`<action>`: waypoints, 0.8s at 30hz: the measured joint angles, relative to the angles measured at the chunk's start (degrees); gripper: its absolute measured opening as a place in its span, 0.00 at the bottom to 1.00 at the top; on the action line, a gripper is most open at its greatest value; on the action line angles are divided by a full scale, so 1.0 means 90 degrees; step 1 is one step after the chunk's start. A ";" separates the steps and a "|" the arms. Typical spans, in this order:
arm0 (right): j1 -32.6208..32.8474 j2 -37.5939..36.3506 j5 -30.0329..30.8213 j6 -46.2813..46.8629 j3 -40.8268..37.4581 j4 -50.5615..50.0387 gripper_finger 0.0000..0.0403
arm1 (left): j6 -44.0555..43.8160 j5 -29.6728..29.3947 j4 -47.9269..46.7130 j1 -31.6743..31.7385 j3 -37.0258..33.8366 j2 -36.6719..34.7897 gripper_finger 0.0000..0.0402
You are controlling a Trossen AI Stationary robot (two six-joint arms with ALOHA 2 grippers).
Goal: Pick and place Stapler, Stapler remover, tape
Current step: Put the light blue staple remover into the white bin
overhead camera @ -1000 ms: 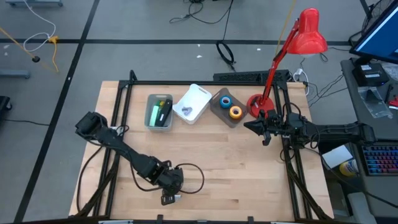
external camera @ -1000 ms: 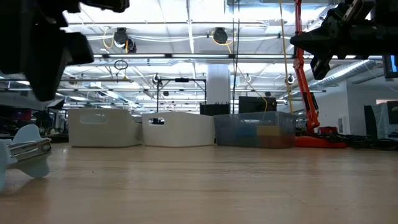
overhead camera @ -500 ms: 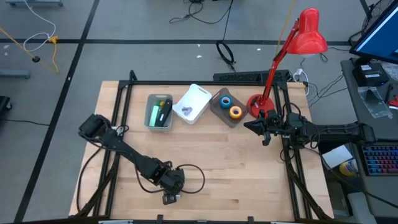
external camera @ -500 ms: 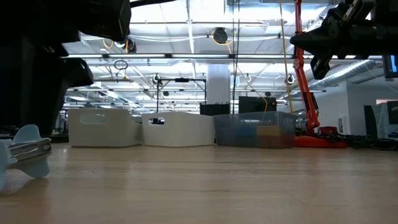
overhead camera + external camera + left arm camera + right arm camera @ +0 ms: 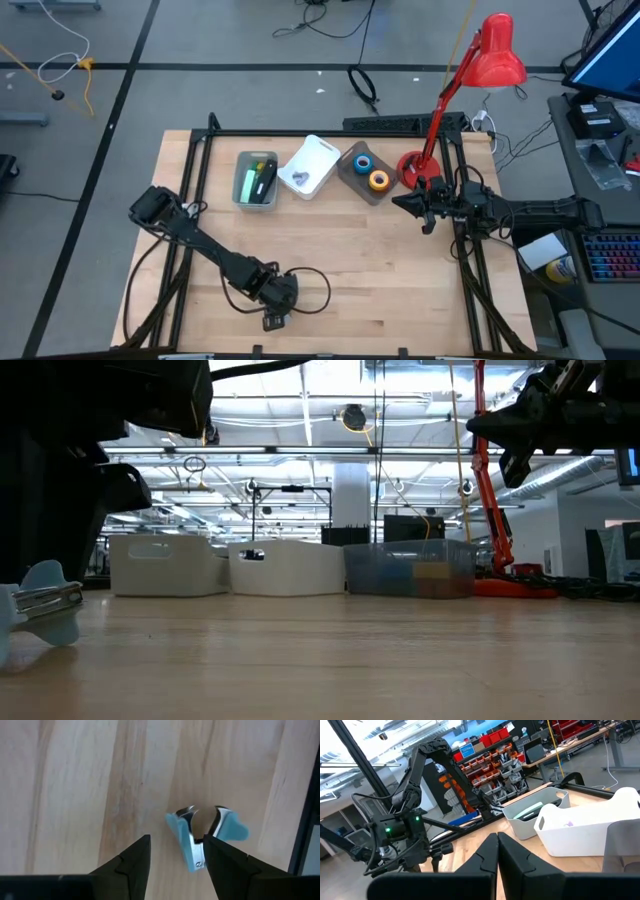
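The left gripper (image 5: pixel 174 854) hangs low over the near edge of the table (image 5: pixel 400 280), its 2 fingers (image 5: pixel 131 862) partly spread and holding nothing. The stapler remover (image 5: pixel 205 839), pale blue with metal claws, lies on the wood just beyond the fingertips, its handle end touching or nearly touching 1 finger and most of its body off to that side. To do this pick well, the gripper likely needs to shift sideways until the remover sits squarely between the fingers, then descend and close across its narrow body, not its flared wings. The right gripper (image 5: pixel 496 851) is fully closed and empty, waiting at the table's right side near the red lamp (image 5: pixel 487 62). 2 rolls of tape (image 5: pixel 371 171) rest in the far bin (image 5: pixel 352 176).
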 joint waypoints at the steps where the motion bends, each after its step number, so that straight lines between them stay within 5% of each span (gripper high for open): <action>1: 0.0000 0.0002 0.0000 0.0000 0.0000 0.0000 0.00 | 0.0001 0.0000 0.0004 0.0008 0.0000 0.0002 0.45; 7: 0.0000 0.0000 0.0000 0.0000 0.0000 -0.0002 0.00 | 0.0021 0.0015 0.0006 0.0026 0.0000 0.0000 0.42; 24: 0.0000 0.0002 0.0000 0.0001 0.0000 -0.0002 0.00 | 0.0026 0.0000 0.0048 0.0028 0.0002 -0.0010 0.02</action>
